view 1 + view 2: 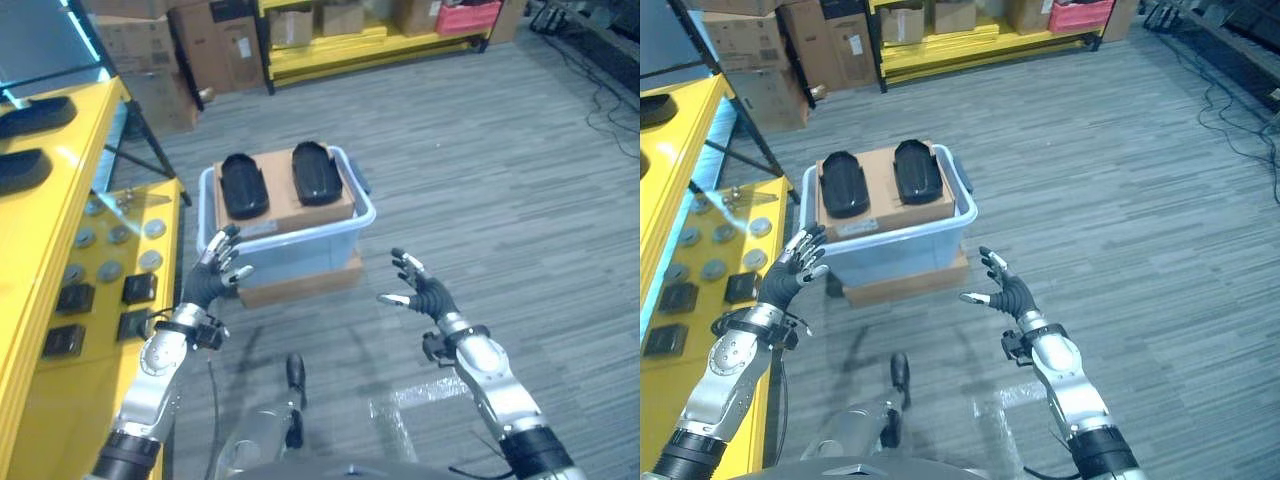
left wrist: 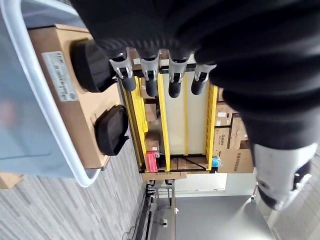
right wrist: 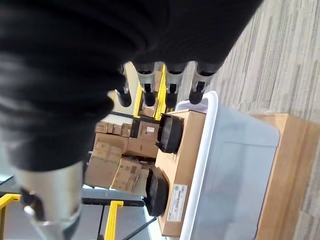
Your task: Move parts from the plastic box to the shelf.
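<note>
Fingers of both the left hand [image 1: 213,272] and right hand [image 1: 420,288] are spread, holding nothing, near the plastic box [image 1: 300,250]. To grasp well, I'd reach over its rim for one black part [image 1: 243,185] at a time.

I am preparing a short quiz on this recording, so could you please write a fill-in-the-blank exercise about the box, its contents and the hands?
1. The number of black parts lying on the cardboard in the plastic box is ____.
2. The plastic box stands on a flat ____ box on the floor.
3. Both the left hand and the right hand are ____, holding nothing.
4. The yellow shelf stands on the robot's ____ side.

Missing words: two; cardboard; open; left
</note>
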`<state>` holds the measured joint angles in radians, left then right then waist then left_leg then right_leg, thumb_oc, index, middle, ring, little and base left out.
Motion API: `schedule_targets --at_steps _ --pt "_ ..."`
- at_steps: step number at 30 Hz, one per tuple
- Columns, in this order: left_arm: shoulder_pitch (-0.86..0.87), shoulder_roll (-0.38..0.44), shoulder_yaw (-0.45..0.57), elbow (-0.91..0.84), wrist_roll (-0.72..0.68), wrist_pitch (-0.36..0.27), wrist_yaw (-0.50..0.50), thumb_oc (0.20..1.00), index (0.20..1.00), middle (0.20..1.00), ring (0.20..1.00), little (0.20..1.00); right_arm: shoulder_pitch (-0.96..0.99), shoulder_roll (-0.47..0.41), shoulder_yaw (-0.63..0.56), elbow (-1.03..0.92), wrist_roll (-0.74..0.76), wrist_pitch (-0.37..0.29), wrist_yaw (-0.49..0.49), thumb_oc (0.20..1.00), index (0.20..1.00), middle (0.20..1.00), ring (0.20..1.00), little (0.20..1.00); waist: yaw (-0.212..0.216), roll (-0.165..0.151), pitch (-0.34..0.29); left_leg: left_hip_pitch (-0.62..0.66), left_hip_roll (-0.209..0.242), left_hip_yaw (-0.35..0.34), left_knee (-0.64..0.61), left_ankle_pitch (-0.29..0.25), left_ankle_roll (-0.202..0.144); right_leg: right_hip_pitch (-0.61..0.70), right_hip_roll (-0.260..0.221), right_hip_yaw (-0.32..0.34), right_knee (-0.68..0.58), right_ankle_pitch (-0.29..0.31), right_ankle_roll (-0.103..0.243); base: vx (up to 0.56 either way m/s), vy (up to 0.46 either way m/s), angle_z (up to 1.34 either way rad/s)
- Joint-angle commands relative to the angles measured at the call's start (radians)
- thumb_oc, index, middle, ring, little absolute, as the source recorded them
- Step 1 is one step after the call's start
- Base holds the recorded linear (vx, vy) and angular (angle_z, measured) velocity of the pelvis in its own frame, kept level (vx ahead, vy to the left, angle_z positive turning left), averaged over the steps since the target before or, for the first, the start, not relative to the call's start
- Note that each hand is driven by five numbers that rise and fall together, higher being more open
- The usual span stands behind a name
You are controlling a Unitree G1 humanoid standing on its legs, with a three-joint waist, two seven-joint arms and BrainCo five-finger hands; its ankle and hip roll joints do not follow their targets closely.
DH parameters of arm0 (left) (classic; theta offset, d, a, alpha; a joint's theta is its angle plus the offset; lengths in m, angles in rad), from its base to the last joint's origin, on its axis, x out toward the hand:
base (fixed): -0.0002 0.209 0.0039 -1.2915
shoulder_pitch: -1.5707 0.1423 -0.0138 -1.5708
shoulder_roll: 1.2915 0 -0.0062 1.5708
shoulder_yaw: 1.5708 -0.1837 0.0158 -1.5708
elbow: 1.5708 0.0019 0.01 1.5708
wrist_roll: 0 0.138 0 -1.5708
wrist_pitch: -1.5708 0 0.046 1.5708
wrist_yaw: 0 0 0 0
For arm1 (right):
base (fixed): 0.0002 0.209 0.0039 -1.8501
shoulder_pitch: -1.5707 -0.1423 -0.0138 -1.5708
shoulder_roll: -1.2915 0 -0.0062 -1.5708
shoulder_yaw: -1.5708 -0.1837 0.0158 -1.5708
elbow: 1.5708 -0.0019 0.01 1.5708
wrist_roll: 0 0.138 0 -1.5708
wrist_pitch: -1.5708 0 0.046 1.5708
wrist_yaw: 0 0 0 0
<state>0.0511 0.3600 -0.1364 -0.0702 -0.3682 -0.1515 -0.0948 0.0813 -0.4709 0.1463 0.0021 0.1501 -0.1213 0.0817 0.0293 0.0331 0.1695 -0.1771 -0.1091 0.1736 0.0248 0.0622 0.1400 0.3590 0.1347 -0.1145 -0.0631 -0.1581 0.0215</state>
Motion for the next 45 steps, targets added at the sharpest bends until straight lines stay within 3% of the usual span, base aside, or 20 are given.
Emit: schedule_targets --at_steps 1,5,7,8,9,10,11,12,14,15,16,17,18,20,21,23,34,40,45 --pt "-0.064 0.043 0.008 -0.043 0.022 -0.041 0.013 1.000 1.000 1.000 1.000 1.000 -0.041 0.028 -0.033 -0.028 -0.010 -0.035 -0.008 1.000 1.000 1.000 1.000 1.000 0.005 -0.033 -0.047 0.132 0.075 -0.081 -0.085 0.019 -0.147 -0.093 -0.133 0.035 -0.001 0.015 0.032 0.29 0.071 -0.10" --pt "-0.062 0.053 0.017 -0.043 0.022 -0.036 0.018 1.000 1.000 1.000 1.000 1.000 -0.042 0.042 -0.021 -0.009 -0.036 -0.025 0.006 1.000 1.000 1.000 1.000 1.000 0.020 -0.051 -0.065 0.171 0.064 -0.083 -0.061 -0.039 -0.112 -0.120 -0.160 0.041 0.144 0.002 0.061 0.21 0.084 0.07" --pt "-0.061 0.053 0.017 -0.043 0.022 -0.036 0.017 1.000 1.000 1.000 1.000 1.000 -0.041 0.042 -0.021 -0.009 -0.037 -0.025 0.006 1.000 1.000 1.000 1.000 1.000 0.020 -0.054 -0.067 0.175 0.059 -0.083 -0.062 -0.047 -0.112 -0.119 -0.165 0.042 0.150 -0.009 0.063 0.11 0.071 0.30" --pt "-0.070 0.061 0.013 -0.036 0.025 -0.031 0.013 1.000 1.000 1.000 1.000 1.000 -0.051 0.038 -0.029 -0.020 -0.081 -0.018 0.015 1.000 1.000 1.000 1.000 1.000 0.014 -0.053 -0.048 0.215 0.057 -0.084 -0.060 -0.082 -0.081 -0.242 -0.181 0.036 0.407 0.080 0.135 0.09 0.119 0.35" --pt "-0.071 0.069 0.012 -0.036 0.030 -0.032 0.016 1.000 1.000 1.000 1.000 1.000 -0.060 0.036 -0.033 -0.022 -0.086 -0.019 0.014 1.000 1.000 1.000 1.000 1.000 0.007 -0.047 -0.029 0.227 0.062 -0.085 -0.062 -0.080 -0.072 -0.295 -0.186 0.034 0.485 0.160 0.173 0.09 0.132 0.29" --pt "-0.069 0.075 0.010 -0.039 0.030 -0.030 0.016 1.000 1.000 1.000 1.000 1.000 -0.066 0.038 -0.037 -0.025 -0.087 -0.019 0.011 1.000 1.000 1.000 1.000 1.000 0.000 -0.042 -0.014 0.248 0.062 -0.089 -0.072 -0.088 -0.063 -0.327 -0.195 0.028 0.569 0.188 0.201 -0.01 0.030 0.18" --pt "-0.070 0.075 0.011 -0.039 0.030 -0.029 0.016 1.000 1.000 1.000 1.000 1.000 -0.067 0.037 -0.037 -0.024 -0.087 -0.019 0.011 1.000 1.000 1.000 1.000 1.000 0.001 -0.043 -0.013 0.248 0.060 -0.089 -0.074 -0.086 -0.062 -0.332 -0.198 0.029 0.579 0.185 0.202 0.04 0.036 0.33" --pt "-0.070 0.081 0.014 -0.039 0.033 -0.026 0.015 1.000 1.000 1.000 1.000 1.000 -0.072 0.041 -0.041 -0.020 -0.097 -0.021 0.004 1.000 1.000 1.000 1.000 1.000 -0.004 -0.025 0.001 0.263 0.074 -0.095 -0.081 -0.085 -0.060 -0.374 -0.205 0.016 0.658 0.197 0.211 0.07 0.011 0.34" --pt "-0.077 0.093 0.031 -0.041 0.045 -0.026 0.016 1.000 1.000 1.000 1.000 1.000 -0.073 0.056 -0.052 -0.023 -0.110 -0.017 -0.003 1.000 1.000 1.000 1.000 1.000 -0.003 -0.005 0.010 0.295 0.100 -0.104 -0.101 -0.094 -0.073 -0.422 -0.309 -0.041 0.606 0.160 0.182 0.12 -0.051 0.18" --pt "-0.085 0.093 0.032 -0.039 0.039 -0.031 0.017 1.000 1.000 1.000 1.000 1.000 -0.074 0.059 -0.060 -0.026 -0.107 -0.019 -0.010 1.000 1.000 1.000 1.000 1.000 -0.007 -0.004 0.014 0.296 0.107 -0.118 -0.102 -0.098 -0.084 -0.423 -0.329 -0.045 0.530 0.128 0.159 0.07 -0.080 0.14" --pt "-0.086 0.094 0.031 -0.038 0.039 -0.031 0.017 1.000 1.000 1.000 1.000 1.000 -0.074 0.059 -0.061 -0.026 -0.106 -0.019 -0.010 1.000 1.000 1.000 1.000 1.000 -0.010 -0.002 0.014 0.298 0.109 -0.122 -0.101 -0.099 -0.086 -0.416 -0.327 -0.051 0.523 0.127 0.157 0.09 -0.166 0.33" --pt "-0.113 0.092 0.014 -0.022 0.036 -0.037 0.023 1.000 1.000 1.000 1.000 1.000 -0.075 0.056 -0.079 -0.020 -0.102 -0.019 -0.035 1.000 1.000 1.000 1.000 1.000 -0.024 -0.015 0.010 0.297 0.106 -0.155 -0.102 -0.107 -0.100 -0.390 -0.292 0.011 0.291 0.091 0.131 0.09 -0.181 0.35" --pt "-0.124 0.092 0.008 -0.014 0.041 -0.040 0.026 1.000 1.000 1.000 1.000 1.000 -0.075 0.052 -0.084 -0.018 -0.103 -0.020 -0.044 1.000 1.000 1.000 1.000 1.000 -0.030 -0.024 0.006 0.299 0.101 -0.167 -0.106 -0.112 -0.104 -0.392 -0.283 0.059 0.209 0.094 0.132 0.08 -0.174 0.30" --pt "-0.125 0.092 0.006 -0.013 0.041 -0.040 0.026 1.000 1.000 1.000 1.000 1.000 -0.075 0.052 -0.085 -0.017 -0.103 -0.020 -0.045 1.000 1.000 1.000 1.000 1.000 -0.029 -0.023 0.005 0.300 0.102 -0.167 -0.105 -0.114 -0.104 -0.385 -0.281 0.059 0.196 0.099 0.132 0.06 -0.090 0.30" --pt "-0.130 0.091 -0.001 -0.006 0.057 -0.051 0.025 1.000 1.000 1.000 1.000 1.000 -0.067 0.046 -0.095 -0.019 -0.105 -0.021 -0.049 1.000 1.000 1.000 1.000 1.000 -0.029 -0.041 -0.011 0.303 0.098 -0.177 -0.110 -0.121 -0.110 -0.365 -0.276 0.120 0.080 0.145 0.139 0.14 -0.206 0.62" --pt "-0.095 0.079 0.008 -0.007 0.044 -0.052 0.030 1.000 1.000 1.000 1.000 1.000 -0.056 0.044 -0.106 -0.016 -0.101 -0.027 -0.059 1.000 1.000 1.000 1.000 1.000 -0.012 -0.052 -0.041 0.318 0.108 -0.181 -0.112 -0.131 -0.122 -0.299 -0.277 0.093 0.009 0.173 0.137 0.18 -0.246 0.61" --pt "-0.087 0.051 -0.052 -0.005 -0.008 -0.038 0.031 1.000 1.000 1.000 1.000 1.000 -0.164 -0.035 -0.144 0.137 -0.142 -0.010 -0.184 1.000 1.000 1.000 1.000 1.000 -0.004 -0.046 -0.046 0.301 0.136 -0.254 -0.112 -0.119 -0.151 -0.255 -0.239 0.032 -0.024 0.149 0.108 0.07 -0.095 0.19" --pt "-0.154 0.078 -0.132 -0.007 -0.015 -0.047 0.037 1.000 1.000 1.000 1.000 1.000 -0.384 -0.108 -0.093 0.300 -0.150 -0.006 -0.294 1.000 1.000 1.000 1.000 1.000 0.022 -0.042 0.041 0.199 0.142 -0.299 -0.112 -0.097 -0.164 -0.335 -0.227 0.006 -0.024 0.157 0.101 -0.10 -0.042 0.27" --pt "-0.233 0.087 -0.203 0.015 -0.055 -0.067 0.065 1.000 1.000 1.000 1.000 1.000 -0.699 -0.183 0.023 0.522 -0.147 0.002 -0.408 1.000 1.000 1.000 1.000 1.000 0.058 -0.027 0.105 0.071 0.135 -0.316 -0.112 -0.059 -0.176 -0.452 -0.216 0.003 -0.024 0.175 0.101 -0.09 0.006 0.26"
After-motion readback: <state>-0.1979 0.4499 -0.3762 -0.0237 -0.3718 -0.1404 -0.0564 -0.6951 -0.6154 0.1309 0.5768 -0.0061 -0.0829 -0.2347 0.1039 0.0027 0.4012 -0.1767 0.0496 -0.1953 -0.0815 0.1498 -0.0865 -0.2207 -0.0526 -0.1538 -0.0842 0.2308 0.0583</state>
